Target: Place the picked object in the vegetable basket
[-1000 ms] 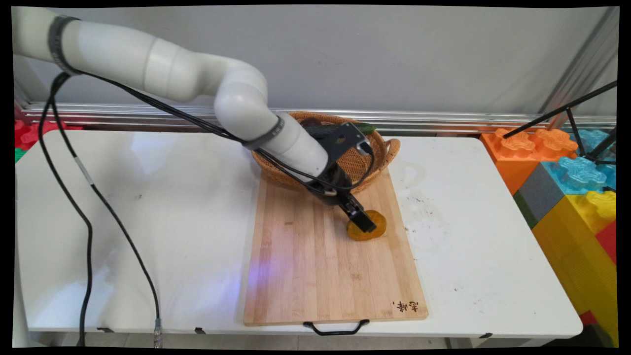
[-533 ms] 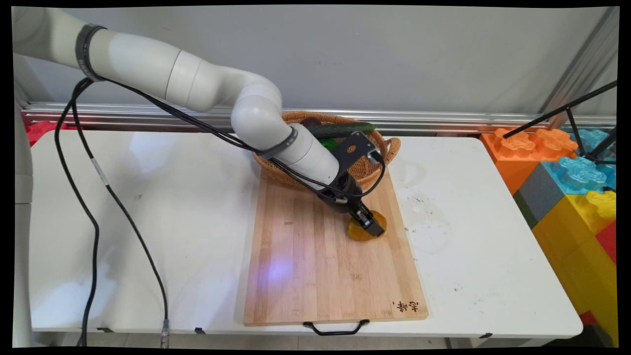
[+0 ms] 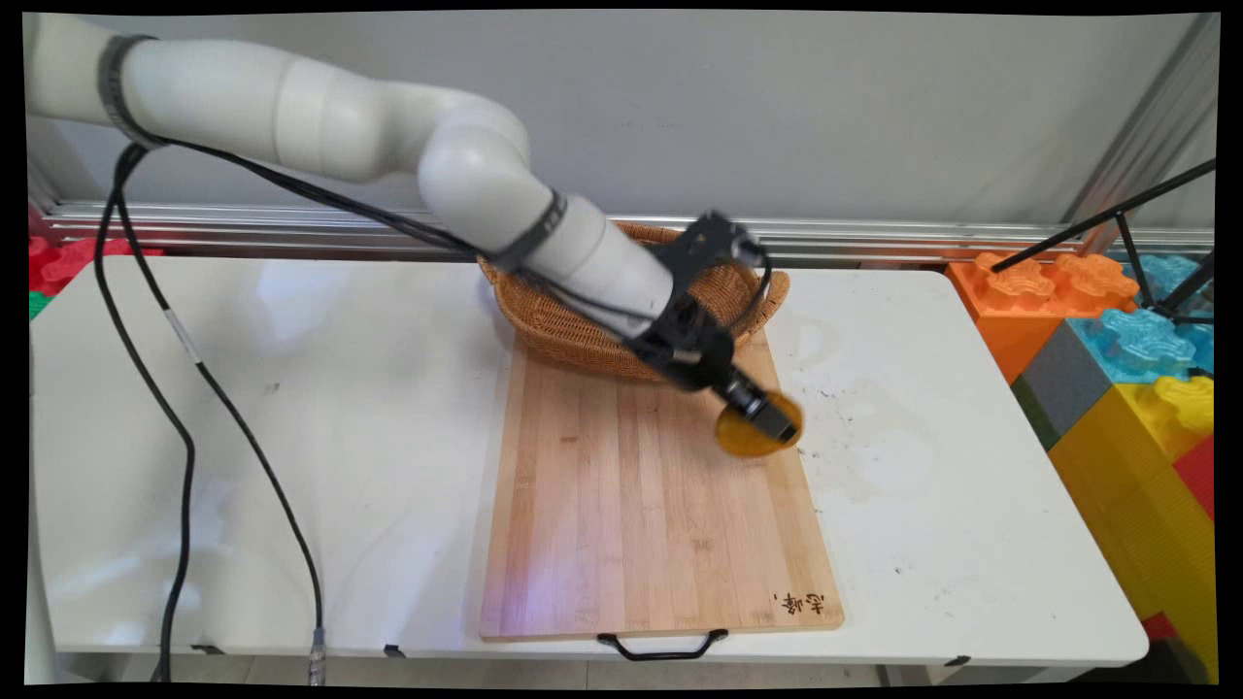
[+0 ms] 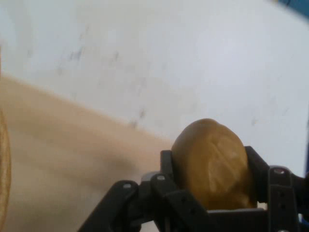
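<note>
A round yellow-orange bell pepper is clamped between the fingers of my gripper (image 3: pixel 767 419) (image 4: pixel 212 181), which is shut on it. It hangs lifted over the right edge of the wooden cutting board (image 3: pixel 641 505), clear of the surface. In the hand view the pepper fills the space between both black fingers (image 4: pixel 166 169), with the board's edge and the white table (image 4: pixel 193 58) beneath. Behind my wrist sits a wicker basket (image 3: pixel 573 335), its contents hidden by the arm.
Big toy building blocks in orange (image 3: pixel 1020 291), blue (image 3: pixel 1131 340) and yellow (image 3: pixel 1156 466) stack at the right. A black tripod leg (image 3: pixel 1107 218) slants above them. Black cables (image 3: pixel 184 417) hang down over the table's left side. The board's black handle (image 3: pixel 662 645) juts at the front edge.
The gripper has lifted the pepper off the board and carried it right and slightly back, to the board's right edge. The wrist rose and now covers the cucumber seen in the basket before.
</note>
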